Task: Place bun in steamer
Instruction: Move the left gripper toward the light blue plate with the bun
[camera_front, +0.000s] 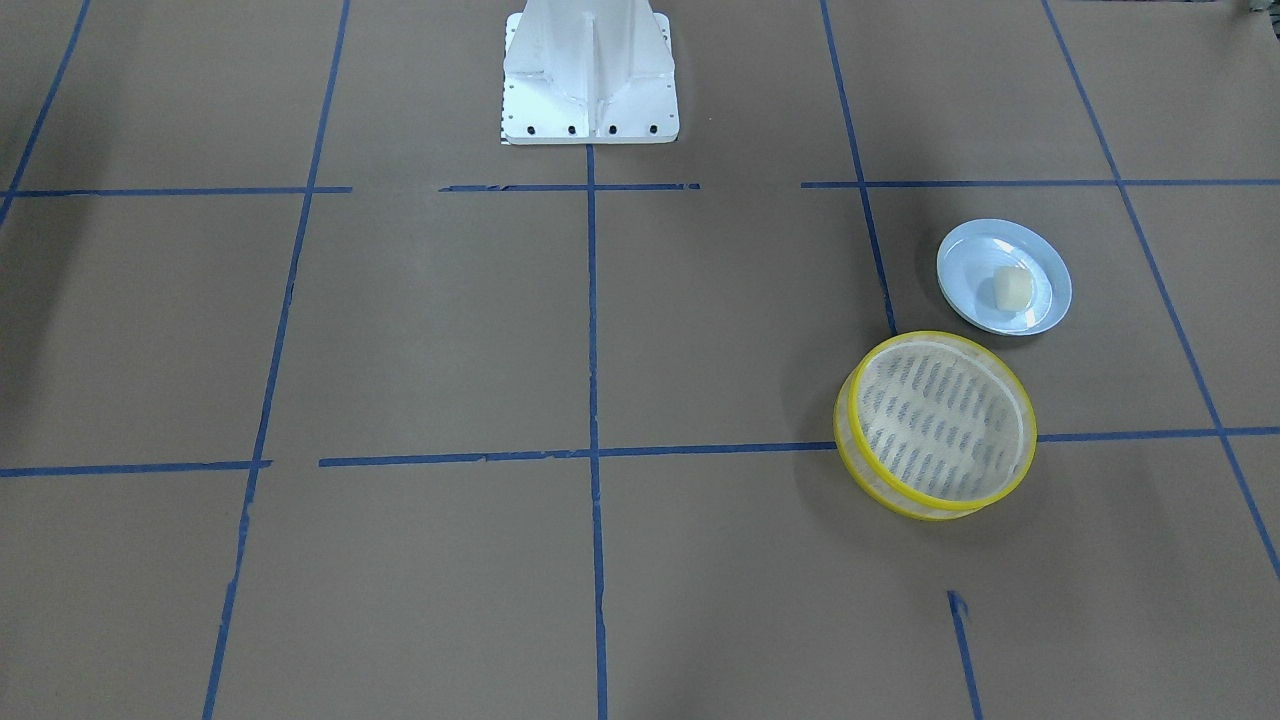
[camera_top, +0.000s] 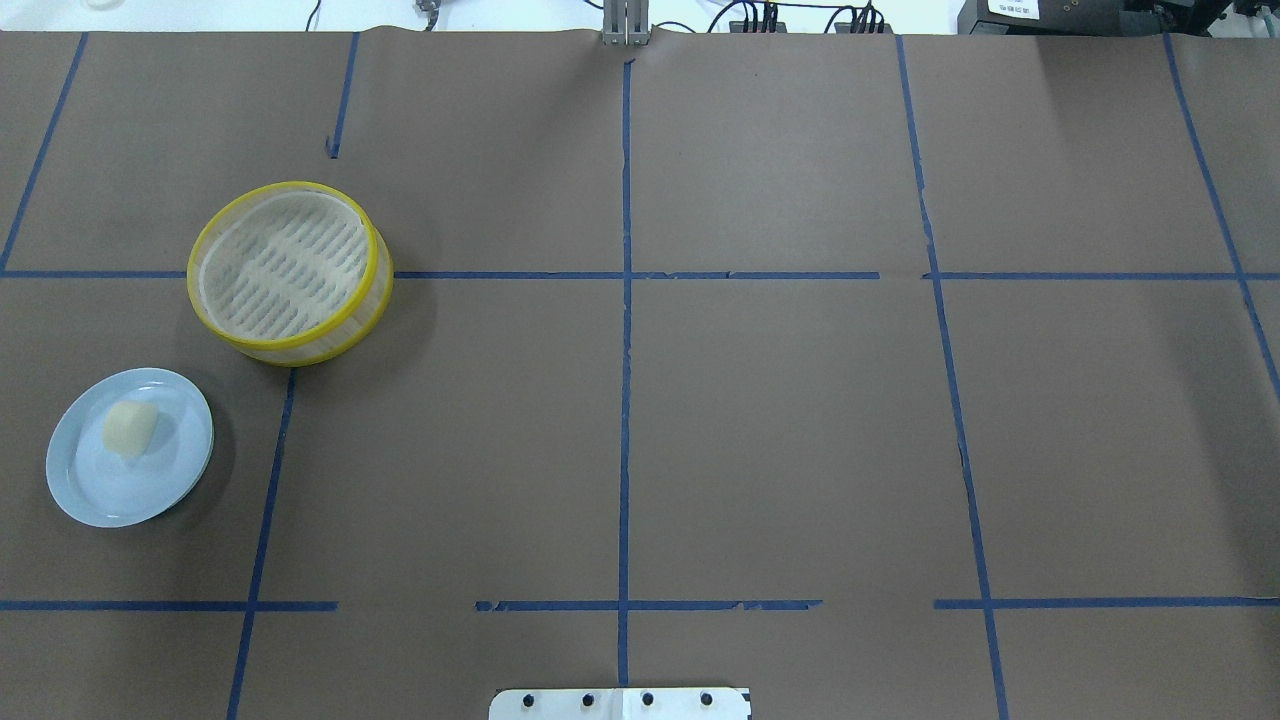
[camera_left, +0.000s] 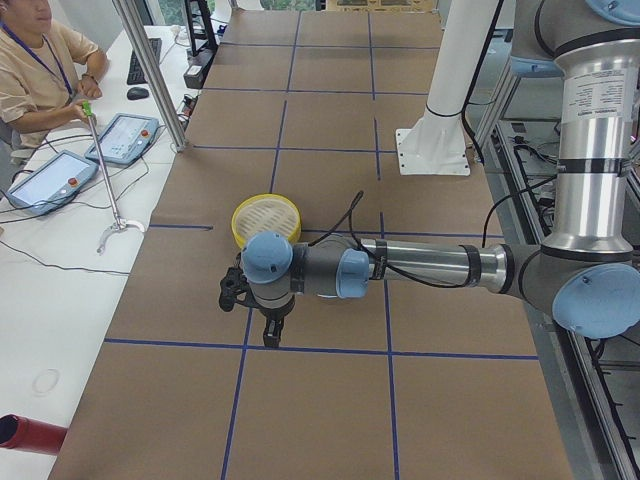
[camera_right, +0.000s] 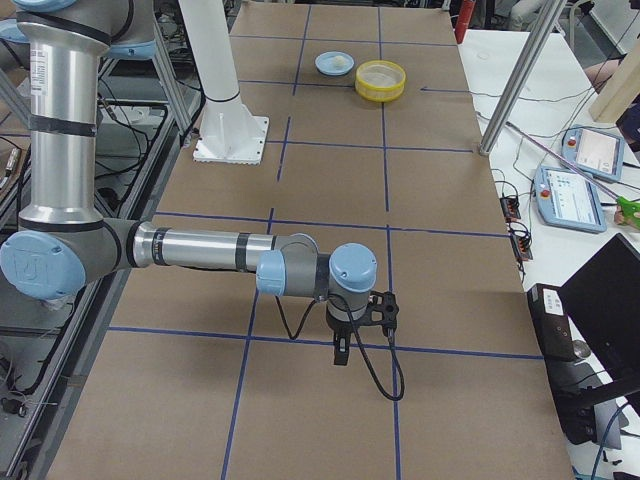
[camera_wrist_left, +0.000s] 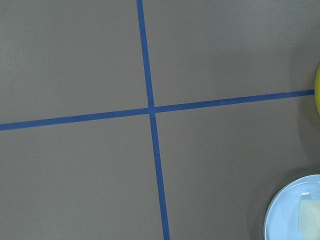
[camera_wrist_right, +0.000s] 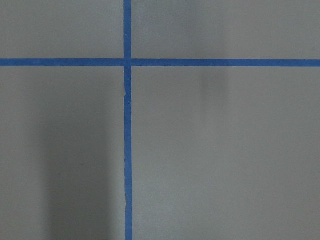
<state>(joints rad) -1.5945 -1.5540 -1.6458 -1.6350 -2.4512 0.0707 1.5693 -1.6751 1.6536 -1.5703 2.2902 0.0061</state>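
A hard pinch may squash the bun (camera_top: 130, 428), lower left on the plate (camera_top: 95, 500), near the steamer (camera_top: 290, 270); how far the left claw (camera_left: 271, 337) and right claw (camera_right: 342, 354) are open cannot be told.

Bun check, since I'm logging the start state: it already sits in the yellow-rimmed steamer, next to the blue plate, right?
Not quite. The bun sits on the blue plate, next to the yellow-rimmed steamer; the overhead view shows it.
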